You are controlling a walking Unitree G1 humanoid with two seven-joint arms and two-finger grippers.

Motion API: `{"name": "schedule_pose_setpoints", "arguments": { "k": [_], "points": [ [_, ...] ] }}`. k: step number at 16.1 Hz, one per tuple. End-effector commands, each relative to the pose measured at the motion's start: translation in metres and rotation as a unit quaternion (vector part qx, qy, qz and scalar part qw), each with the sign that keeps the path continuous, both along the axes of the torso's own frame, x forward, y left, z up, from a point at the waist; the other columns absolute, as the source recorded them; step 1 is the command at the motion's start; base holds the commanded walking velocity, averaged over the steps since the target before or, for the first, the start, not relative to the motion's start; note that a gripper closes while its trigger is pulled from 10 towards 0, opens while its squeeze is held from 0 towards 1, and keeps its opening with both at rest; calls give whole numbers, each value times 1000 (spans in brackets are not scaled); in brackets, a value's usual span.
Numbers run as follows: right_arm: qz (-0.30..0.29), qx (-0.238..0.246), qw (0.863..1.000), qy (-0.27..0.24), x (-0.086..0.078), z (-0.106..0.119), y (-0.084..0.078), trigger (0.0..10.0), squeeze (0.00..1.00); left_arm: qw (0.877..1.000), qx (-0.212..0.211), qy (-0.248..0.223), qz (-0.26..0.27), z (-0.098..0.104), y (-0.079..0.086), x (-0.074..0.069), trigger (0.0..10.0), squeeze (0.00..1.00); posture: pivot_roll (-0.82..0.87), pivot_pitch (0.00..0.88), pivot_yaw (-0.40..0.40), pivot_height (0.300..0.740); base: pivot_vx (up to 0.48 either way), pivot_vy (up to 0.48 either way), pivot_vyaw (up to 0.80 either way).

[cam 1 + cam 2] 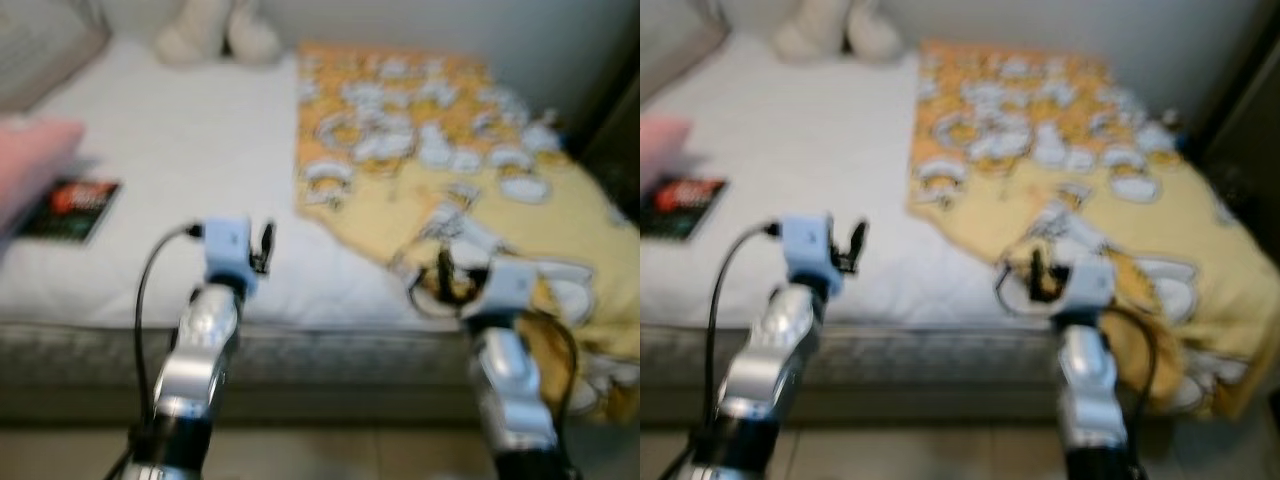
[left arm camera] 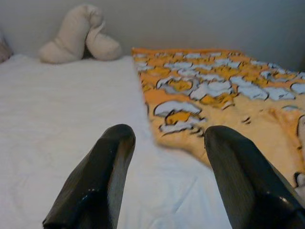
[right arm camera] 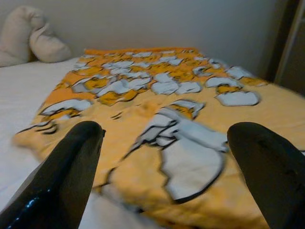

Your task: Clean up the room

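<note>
Both grippers have their fingers spread wide and hold nothing. On the bed (image 1: 170, 150) lies a yellow blanket (image 1: 440, 150) with white shapes. The right gripper (image 3: 167, 200) hangs just over the blanket's near edge. The left gripper (image 2: 167, 186) hangs over the white sheet, just beside the blanket's edge. A dark book (image 1: 72, 208) lies on the sheet, well apart from the blanket.

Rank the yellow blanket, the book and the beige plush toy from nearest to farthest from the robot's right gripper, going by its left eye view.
1. Yellow blanket: directly under the right gripper.
2. Book: far left, on the white sheet.
3. Beige plush toy: at the bed's far end.
</note>
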State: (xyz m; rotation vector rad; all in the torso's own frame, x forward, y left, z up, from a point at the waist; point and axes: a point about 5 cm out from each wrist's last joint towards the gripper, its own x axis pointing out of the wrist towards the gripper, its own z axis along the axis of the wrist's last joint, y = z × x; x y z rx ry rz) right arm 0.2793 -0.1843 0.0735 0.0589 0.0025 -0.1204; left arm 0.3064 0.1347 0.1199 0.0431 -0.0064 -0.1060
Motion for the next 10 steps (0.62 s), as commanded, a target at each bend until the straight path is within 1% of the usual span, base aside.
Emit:
{"name": "schedule_pose_setpoints", "arguments": {
  "k": [1, 4, 6, 7, 10],
  "points": [
    [13, 6, 1000, -4, 3, 3, 9, 10000, 0, 1000, 6, 5, 18, 0, 10, 4, 10000, 0, -13, 0, -34, 740, 454, 0, 0],
    [17, 7, 1000, 1, 2, 1, 10, 10000, 0, 1000, 10, 4, 28, 0, 14, 5, 10000, 0, -12, 0, -32, 740, 480, 0, 0],
    [30, 13, 999, 13, 2, -4, 15, 10000, 0, 999, 19, 22, 21, -6, 18, 6, 10000, 0, -8, 0, -28, 740, 0, 0, 0],
    [35, 17, 999, 23, 3, -8, 18, 10000, 0, 999, 22, 29, 25, -8, 24, 8, 10000, 0, 0, 0, -24, 740, 0, 0, 0],
    [41, 20, 999, 21, 4, -7, 21, 10000, 0, 999, 34, 23, 29, -5, 29, 10, 10000, 0, 8, 0, -26, 740, 0, 0, 0]
  ]
}}
